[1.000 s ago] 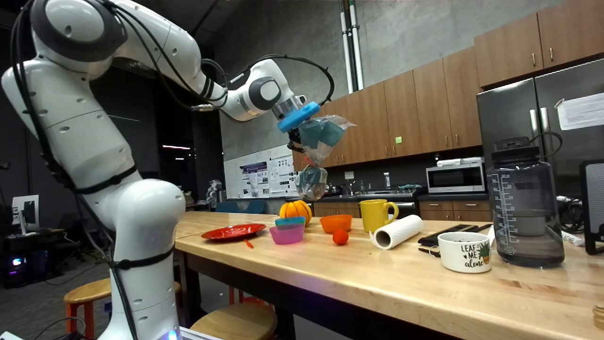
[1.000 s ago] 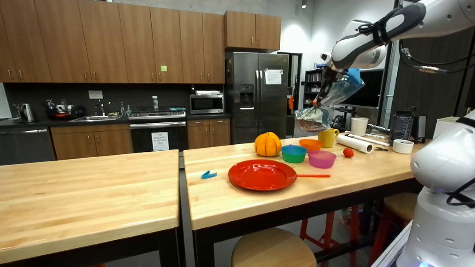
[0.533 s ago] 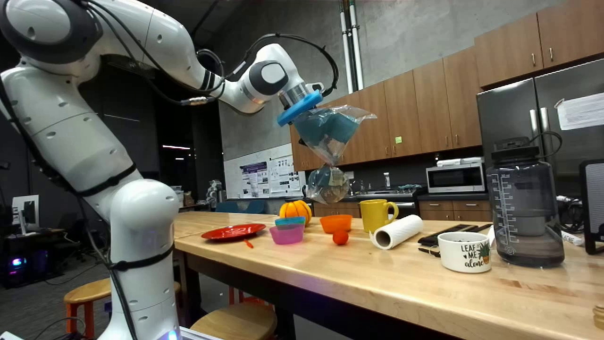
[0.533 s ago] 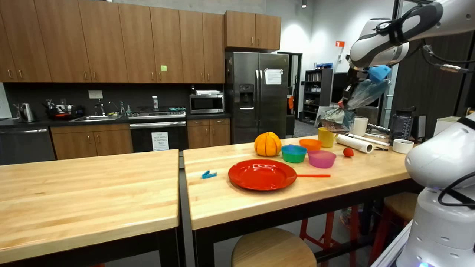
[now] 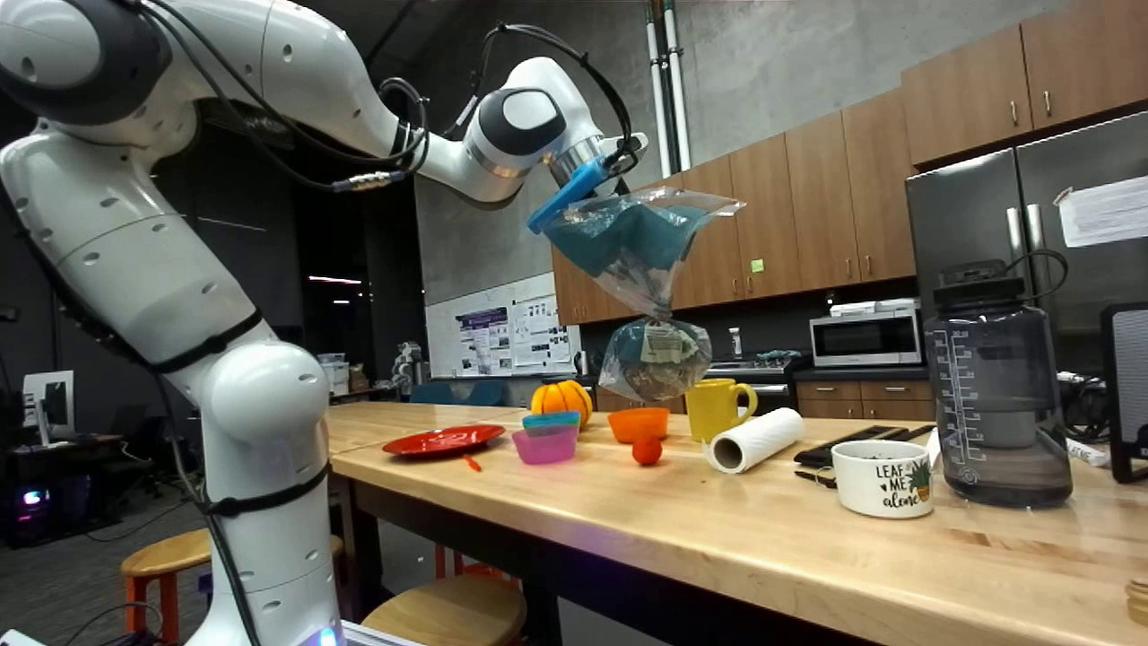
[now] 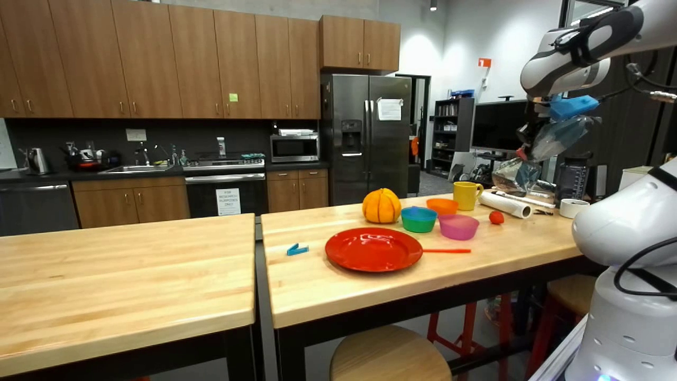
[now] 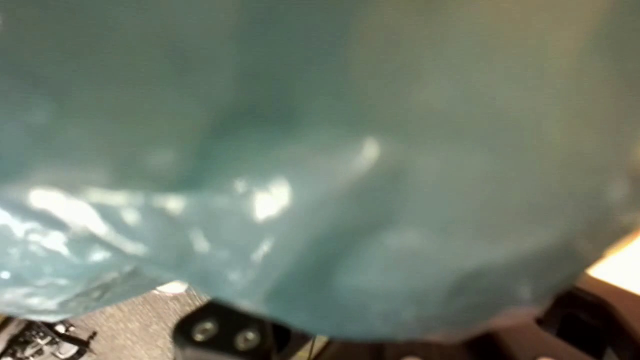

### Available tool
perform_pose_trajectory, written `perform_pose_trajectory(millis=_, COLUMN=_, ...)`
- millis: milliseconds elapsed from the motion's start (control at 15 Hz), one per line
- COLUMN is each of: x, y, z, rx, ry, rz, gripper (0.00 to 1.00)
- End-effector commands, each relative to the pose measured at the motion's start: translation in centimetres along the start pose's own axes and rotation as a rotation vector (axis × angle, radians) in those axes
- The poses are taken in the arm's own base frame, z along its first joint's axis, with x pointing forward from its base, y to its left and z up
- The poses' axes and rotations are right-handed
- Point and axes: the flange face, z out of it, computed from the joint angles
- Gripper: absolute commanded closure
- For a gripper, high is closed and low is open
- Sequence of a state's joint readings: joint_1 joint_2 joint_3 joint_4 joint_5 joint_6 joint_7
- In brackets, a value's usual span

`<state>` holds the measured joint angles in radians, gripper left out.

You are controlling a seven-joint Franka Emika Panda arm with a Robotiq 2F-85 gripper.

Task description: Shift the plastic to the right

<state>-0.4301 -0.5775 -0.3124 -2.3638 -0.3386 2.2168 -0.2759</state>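
Wooden table (image 5: 771, 525) below, cabinets (image 5: 812, 215) behind. Plastic bag (image 5: 655, 359) hangs in air, about 11 o'clock from yellow mug (image 5: 713, 413) in exterior view; gripper (image 6: 522, 151) looks clamped on its cinched neck. Risks: slick film may slip from grip; loose bag mouth covers most of wrist view, so blind lowering could clip mug or paper roll (image 5: 762, 440), which might then roll toward near edge. Open room: tabletop at 6 o'clock from roll, white cup (image 5: 883, 484) bounding at 4, table edge at 7.
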Motion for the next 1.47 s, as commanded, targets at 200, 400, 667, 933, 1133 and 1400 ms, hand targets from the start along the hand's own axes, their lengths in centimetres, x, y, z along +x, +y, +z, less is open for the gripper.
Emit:
perform_pose_trajectory(millis=200, x=-0.6, y=4.5, z=1.4, rx=-0.133, ry=-0.127, rz=0.260, gripper=1.00)
perform_pose_trajectory(millis=400, x=0.2, y=5.7, z=2.8, rx=-0.187, ry=-0.182, rz=0.304, gripper=1.00)
perform_pose_trajectory(millis=667, x=0.6, y=6.3, z=5.6, rx=-0.263, ry=-0.308, rz=0.335, gripper=1.00)
perform_pose_trajectory(millis=933, x=0.2, y=6.8, z=7.6, rx=-0.310, ry=-0.438, rz=0.338, gripper=1.00)
perform_pose_trajectory(millis=1133, x=-0.1, y=7.0, z=8.3, rx=-0.306, ry=-0.504, rz=0.330, gripper=1.00)
perform_pose_trajectory(millis=1400, x=-0.2, y=6.7, z=8.9, rx=-0.309, ry=-0.561, rz=0.319, gripper=1.00)
